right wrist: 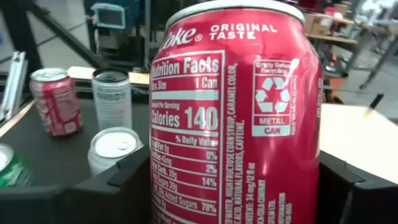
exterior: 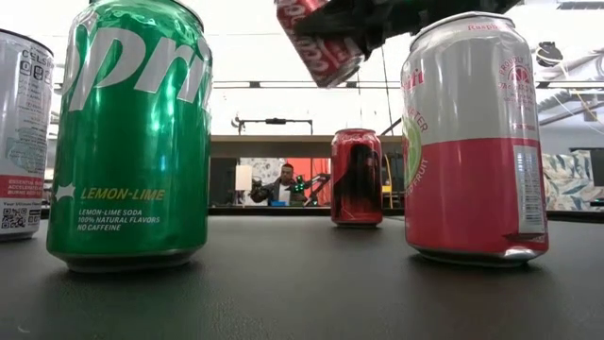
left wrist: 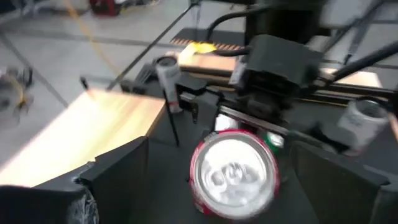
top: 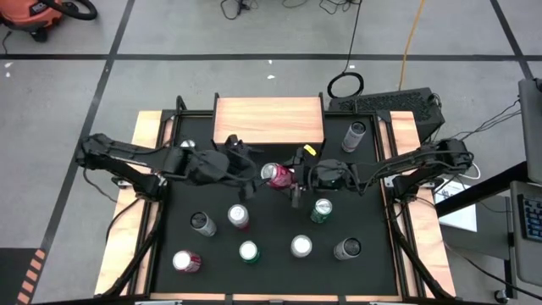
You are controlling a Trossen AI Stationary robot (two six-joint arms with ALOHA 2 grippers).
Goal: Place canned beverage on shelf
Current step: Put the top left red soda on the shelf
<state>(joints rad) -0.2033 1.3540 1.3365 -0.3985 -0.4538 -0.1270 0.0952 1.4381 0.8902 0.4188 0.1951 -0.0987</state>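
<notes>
High view: you're holding the red Coke can tilted just in front of the shelf, right gripper pinching it, left gripper spread alongside. Tilted placement risks toppling it.

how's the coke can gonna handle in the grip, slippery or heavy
The coke can has smooth, glossy walls, so it may slip in the right end effector, which holds it tilted above the table. Its top looks sealed, so it's probably full and heavy for its size. Being round, it would likely roll if dropped.
</notes>
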